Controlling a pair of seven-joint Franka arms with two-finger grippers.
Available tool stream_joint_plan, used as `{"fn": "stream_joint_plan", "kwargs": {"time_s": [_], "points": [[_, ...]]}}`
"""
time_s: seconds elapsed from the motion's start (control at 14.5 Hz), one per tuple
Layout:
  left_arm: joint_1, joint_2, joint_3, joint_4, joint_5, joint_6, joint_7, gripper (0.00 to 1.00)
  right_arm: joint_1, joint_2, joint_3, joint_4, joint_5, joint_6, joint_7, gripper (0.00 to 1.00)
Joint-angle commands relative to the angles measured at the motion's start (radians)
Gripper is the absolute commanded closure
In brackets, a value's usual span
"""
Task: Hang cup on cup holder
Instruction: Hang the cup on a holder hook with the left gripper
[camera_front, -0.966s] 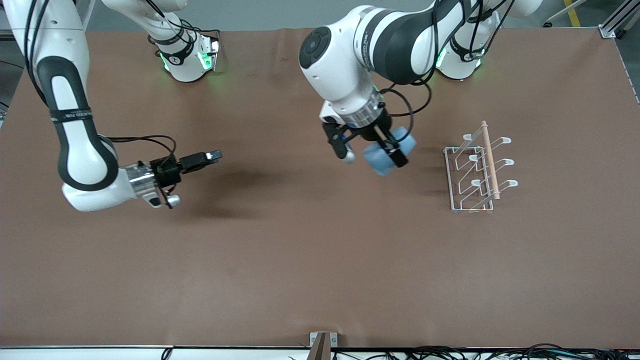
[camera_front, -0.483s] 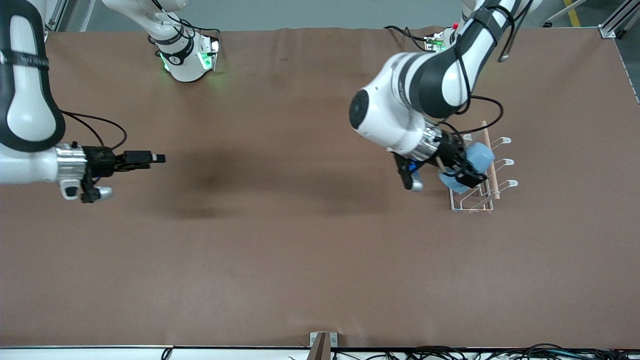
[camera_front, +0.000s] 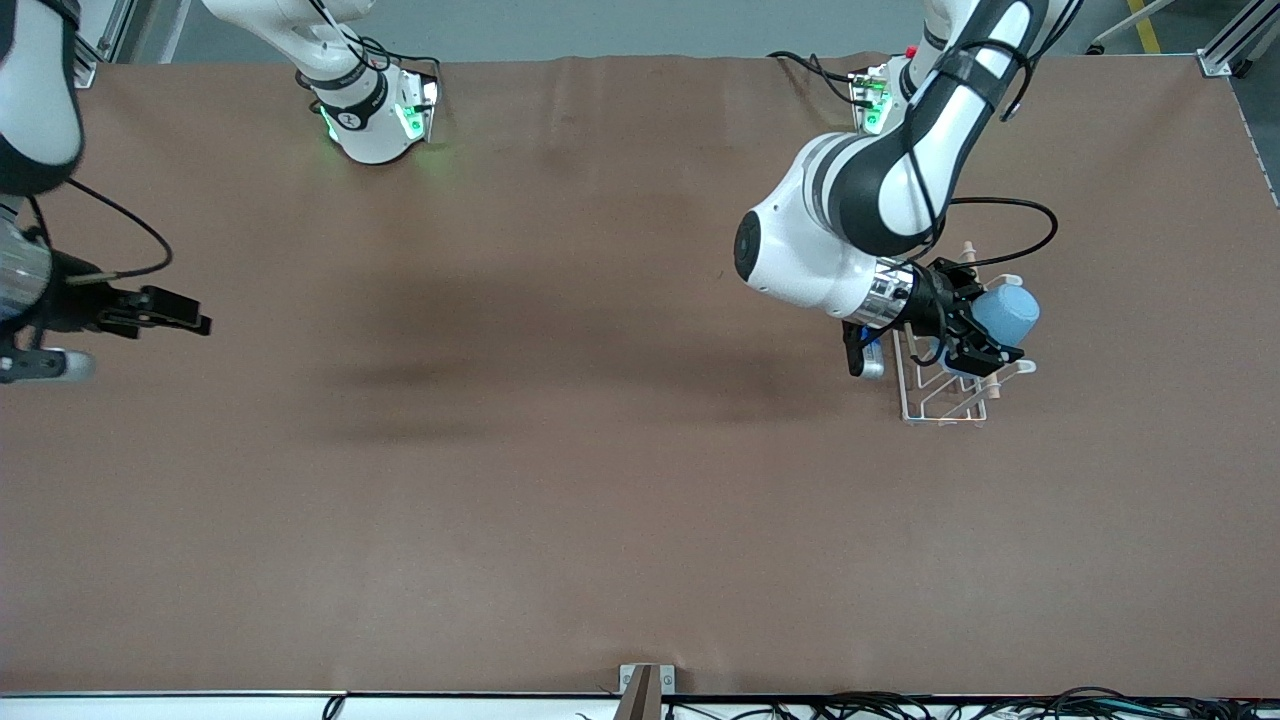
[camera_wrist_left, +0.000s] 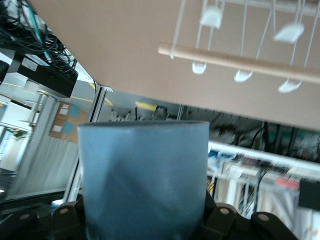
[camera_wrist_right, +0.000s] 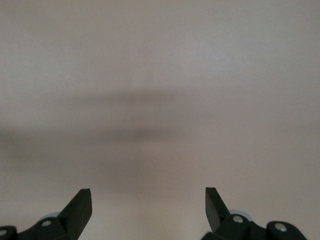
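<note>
Seen from high across the desk (camera_front: 600, 500), the front view faces both arm bases; each wrist camera looks closely past its own gripper, the left sharing the cup holder (camera_front: 945, 385) (camera_wrist_left: 240, 60).

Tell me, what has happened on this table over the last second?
The left gripper, shut on the cup, carried it from over bare table toward the left arm's end until it hung over the cup holder. The right gripper, open and empty, drew back toward the right arm's end. The cup holder stayed put.
</note>
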Motion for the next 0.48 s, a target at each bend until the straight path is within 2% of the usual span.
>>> {"fn": "stream_joint_plan", "kwargs": {"time_s": [0.0, 0.28, 0.41], "points": [[0.014, -0.004, -0.01, -0.072, 0.047, 0.042, 0.029, 0.81, -0.003, 0.016, 0.002, 0.158, -0.025, -0.126, 0.039, 0.0], [0.026, 0.055, -0.008, -0.069, 0.094, 0.096, 0.105, 0.8, -0.008, 0.01, -0.004, 0.199, -0.028, -0.137, 0.01, 0.0], [0.026, 0.08, -0.008, -0.069, 0.119, 0.097, 0.157, 0.8, -0.005, -0.013, -0.004, 0.194, -0.037, -0.188, -0.002, 0.0]]}}
